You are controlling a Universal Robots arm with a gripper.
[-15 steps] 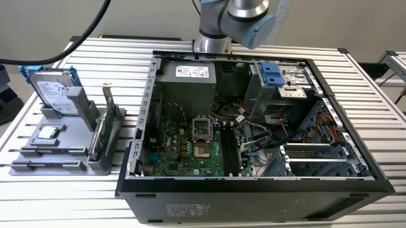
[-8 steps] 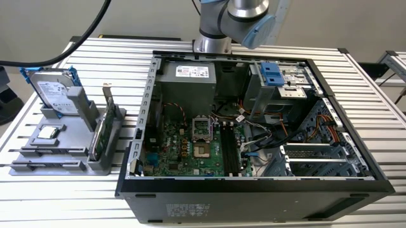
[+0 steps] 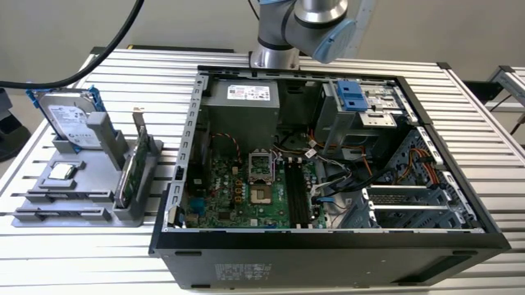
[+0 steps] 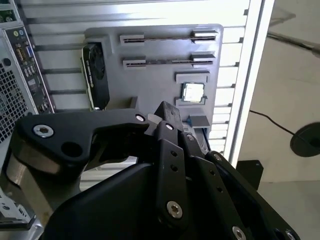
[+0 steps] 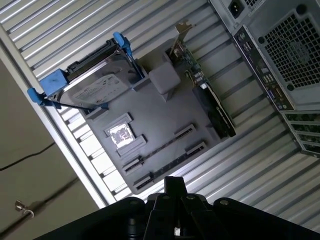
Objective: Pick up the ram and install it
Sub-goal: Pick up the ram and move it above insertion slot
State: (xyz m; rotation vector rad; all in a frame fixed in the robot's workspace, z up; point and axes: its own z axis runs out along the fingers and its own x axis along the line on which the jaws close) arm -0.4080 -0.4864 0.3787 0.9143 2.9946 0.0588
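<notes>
First wrist view shows the ram [image 5: 159,148] lying in the gray tray [image 5: 165,112], not picked up. The end effector [image 5: 173,186] hangs above; it is closed. The motherboard slots [image 3: 297,196] look empty.

On my feed, the worktop is a table [image 3: 58,246] of pale ribbed metal slats, unevenly lit. In the exterior view a plain beige wall [image 3: 197,21] stands behind it. A second slatted table [image 3: 513,80] stands at the exterior view's right edge, with a gap between the two. Both wrist views show smooth grey-beige floor [image 4: 290,75] [image 5: 30,115] past the table's edge, with a thin dark cable [image 4: 272,122] lying on it. The edge rail glares white in the second wrist view.
</notes>
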